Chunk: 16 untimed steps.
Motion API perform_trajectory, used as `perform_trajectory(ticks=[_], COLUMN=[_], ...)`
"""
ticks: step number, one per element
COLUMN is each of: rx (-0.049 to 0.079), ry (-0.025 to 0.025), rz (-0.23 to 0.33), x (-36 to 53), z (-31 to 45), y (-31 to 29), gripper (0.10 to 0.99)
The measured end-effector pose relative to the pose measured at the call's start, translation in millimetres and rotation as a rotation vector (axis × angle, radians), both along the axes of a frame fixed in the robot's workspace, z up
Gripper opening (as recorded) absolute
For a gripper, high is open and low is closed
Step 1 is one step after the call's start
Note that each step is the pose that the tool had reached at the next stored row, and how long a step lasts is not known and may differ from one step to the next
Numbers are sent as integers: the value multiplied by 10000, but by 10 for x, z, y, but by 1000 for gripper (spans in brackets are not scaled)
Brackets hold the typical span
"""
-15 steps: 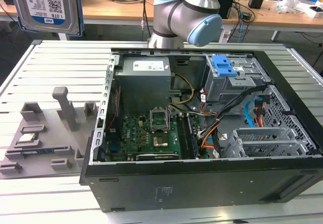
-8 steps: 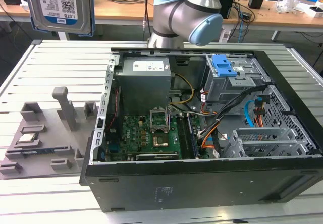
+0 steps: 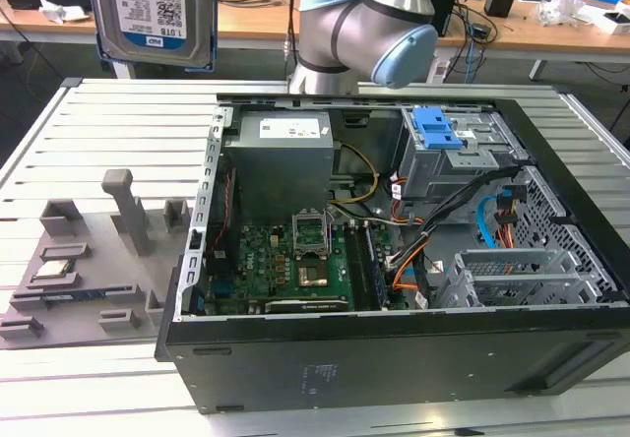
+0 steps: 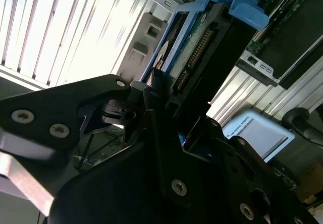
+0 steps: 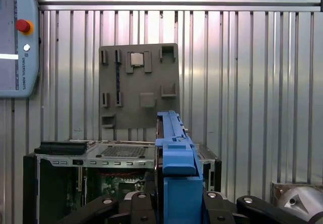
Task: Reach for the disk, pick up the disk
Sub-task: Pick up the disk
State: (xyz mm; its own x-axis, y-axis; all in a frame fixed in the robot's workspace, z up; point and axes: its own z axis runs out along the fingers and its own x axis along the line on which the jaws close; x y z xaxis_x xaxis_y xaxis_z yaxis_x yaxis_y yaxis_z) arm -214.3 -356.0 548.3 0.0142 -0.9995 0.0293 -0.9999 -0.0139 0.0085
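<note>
Disk (image 3: 153, 14) held in the air is what we see at the exterior view's upper left, label toward the camera, well above the far edge of the ribbed metal table (image 3: 118, 122) and clear of the open computer case (image 3: 394, 358). In both wrist views the disk (image 4: 202, 47) (image 5: 174, 148) shows edge-on with its blue bracket, and the gripper (image 4: 166, 103) (image 5: 176, 204) has its black jaws clamped on it from either side. The table is slatted aluminium, running under everything. Behind it we see wooden desks (image 3: 266, 14) strewn with cables and small boxes. In the first wrist view a teach pendant (image 5: 17, 37) with a red button hangs beside the table. We count one disk, one arm (image 3: 369, 24), one computer case lying on its side with its boards and wiring exposed, one drive cage (image 3: 443, 166) inside it with one blue latch (image 3: 438, 127) on top, and one grey fixture tray (image 3: 89, 270) just beside the case, with one small chip (image 3: 54, 272) (image 5: 136, 58) seated in it.
</note>
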Motion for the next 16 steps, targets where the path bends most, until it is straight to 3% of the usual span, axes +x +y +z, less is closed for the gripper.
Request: perform_trajectory(ticks=[3,7,16], rx=[-1,1,-4], ry=[1,1,10], rz=[1,-1,-2], x=[85,313,666], z=[0,0,-23], y=[0,4,6], gripper=[361,361,361])
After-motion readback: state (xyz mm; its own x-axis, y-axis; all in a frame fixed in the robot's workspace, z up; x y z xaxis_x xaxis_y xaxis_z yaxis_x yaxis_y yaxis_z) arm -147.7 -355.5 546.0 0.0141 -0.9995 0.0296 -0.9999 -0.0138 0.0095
